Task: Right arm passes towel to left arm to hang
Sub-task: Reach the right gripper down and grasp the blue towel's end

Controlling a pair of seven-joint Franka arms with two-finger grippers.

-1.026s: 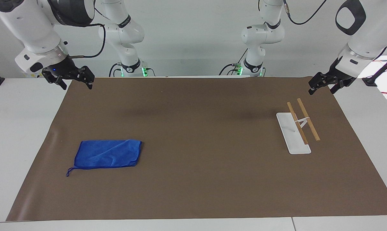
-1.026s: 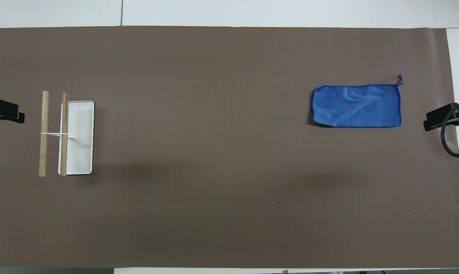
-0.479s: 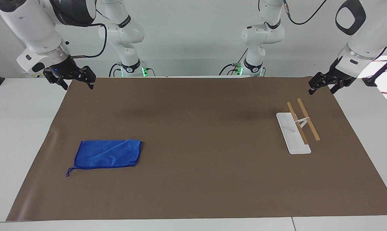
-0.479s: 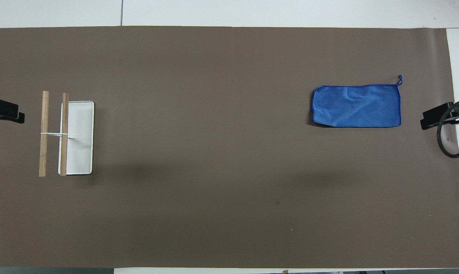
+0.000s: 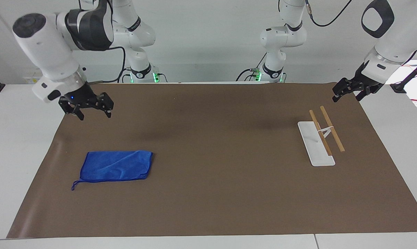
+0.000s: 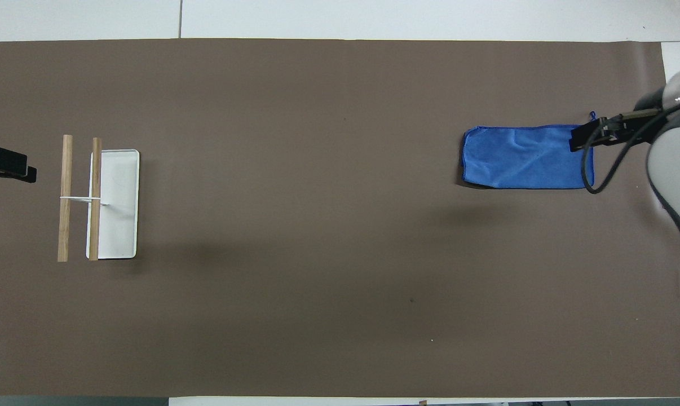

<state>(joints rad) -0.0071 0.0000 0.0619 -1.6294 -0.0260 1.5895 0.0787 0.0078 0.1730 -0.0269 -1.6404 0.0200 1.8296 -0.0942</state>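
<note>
Since the earlier frames the right arm [image 5: 53, 45] has swung out from the table edge and come down: the right gripper [image 5: 93, 110] now hangs in the air over the brown mat [image 5: 208, 193], up off the surface, and in the overhead view its tip overlaps the towel's corner at the loop end. Facing view shows it clear of the towel, not touching. Its two fingers are spread apart, nothing between them. Black wrist cable [image 6: 591, 169] loops down over the towel's edge in the overhead view. The towel [image 5: 116, 166] has not shifted: flat on the mat at the right arm's end of the table, roughly rectangular, a few soft creases, thin loop string [image 5: 75, 185] trailing off the corner farthest from the robots. Left arm [image 5: 391, 38] has not moved, waiting; left gripper [image 5: 346, 92] hangs over the mat's edge at its own end, jaws spread, empty. Rack [image 5: 321, 136] unchanged too: white tray base [image 6: 120, 225] with two wooden bars [image 6: 65, 197] raised on a thin white support, sitting on the mat at the left arm's end, just farther in along the mat than where the left gripper hangs. Towel and rack are well apart, at the two ends of the mat.
</note>
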